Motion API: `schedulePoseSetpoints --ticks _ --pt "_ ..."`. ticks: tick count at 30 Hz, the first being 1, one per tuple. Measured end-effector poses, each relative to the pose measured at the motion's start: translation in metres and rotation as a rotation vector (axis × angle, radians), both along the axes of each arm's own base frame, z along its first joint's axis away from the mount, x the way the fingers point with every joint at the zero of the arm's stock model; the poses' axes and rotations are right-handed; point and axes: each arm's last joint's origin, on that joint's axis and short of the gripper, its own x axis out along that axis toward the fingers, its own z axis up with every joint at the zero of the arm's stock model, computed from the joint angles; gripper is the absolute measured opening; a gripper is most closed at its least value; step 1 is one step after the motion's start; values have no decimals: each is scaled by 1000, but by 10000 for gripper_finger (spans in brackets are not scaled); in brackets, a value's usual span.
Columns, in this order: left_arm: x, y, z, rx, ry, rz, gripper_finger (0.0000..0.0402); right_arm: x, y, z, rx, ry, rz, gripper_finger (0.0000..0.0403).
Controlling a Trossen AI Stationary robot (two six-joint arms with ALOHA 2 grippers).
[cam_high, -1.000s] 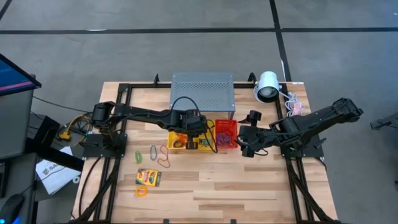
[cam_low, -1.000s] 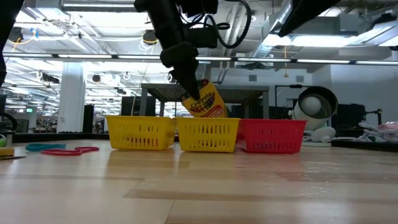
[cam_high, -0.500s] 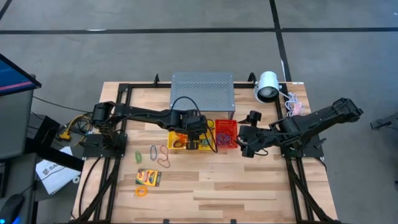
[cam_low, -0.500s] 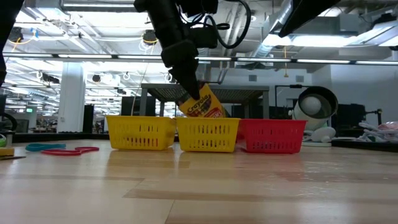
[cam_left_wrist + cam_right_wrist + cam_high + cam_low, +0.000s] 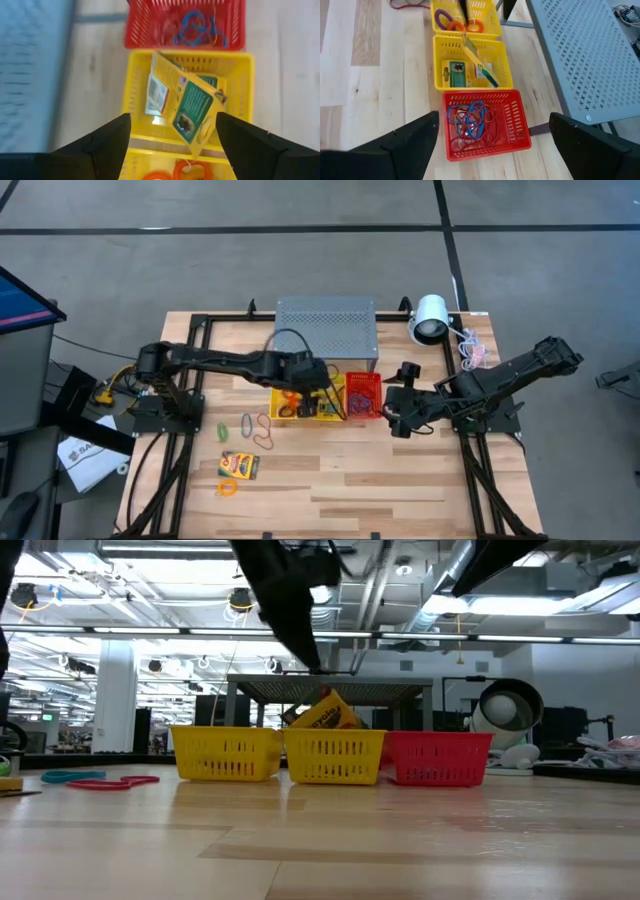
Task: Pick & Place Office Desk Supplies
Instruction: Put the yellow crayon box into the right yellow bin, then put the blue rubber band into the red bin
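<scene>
On the near part of the light wooden slatted table [image 5: 330, 480] lie an orange band loop [image 5: 228, 489] and, just behind it, a flat yellow-and-green card box [image 5: 239, 466]. Farther in sit a green band loop [image 5: 223, 430], a blue-grey oval clip [image 5: 247, 422] and a thin red band loop [image 5: 263, 429], close together in a loose cluster.

Behind them three plastic mesh baskets stand side by side in a row. The left yellow mesh basket [image 5: 285, 404] holds orange rings. The middle yellow mesh basket [image 5: 190, 102] holds a second yellow-and-green card box [image 5: 192, 107], which leans tilted across a flat one, free of any grip; in the low view its corner pokes above the basket's rim. The red mesh basket [image 5: 485, 125] holds a tangle of blue and red band loops [image 5: 470, 119].

The left gripper [image 5: 312, 372] hovers above the middle basket with its jaws spread wide, holding nothing. The right gripper [image 5: 398, 412] waits just beside the red basket, its fingers wide apart and empty.

At the far edge stand a big grey perforated metal box [image 5: 325, 330] and a white round lamp [image 5: 431, 318].
</scene>
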Motion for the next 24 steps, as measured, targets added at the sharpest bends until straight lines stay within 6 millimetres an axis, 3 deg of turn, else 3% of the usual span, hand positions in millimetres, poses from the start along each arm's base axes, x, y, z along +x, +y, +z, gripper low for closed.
schedulePoseSetpoints --ticks 7,10,18,24 --pt "-28 -1 57 -43 -208 17 289 -1 2 0 -2 -1 6 368" --pt "-40 -3 70 -109 -278 3 289 0 2 0 -4 1 6 368" --pt "-73 -15 75 -285 -329 -40 289 10 5 -11 -22 42 3 368" --pt "-105 -31 57 -409 -293 -34 289 28 9 -29 -62 123 56 368"
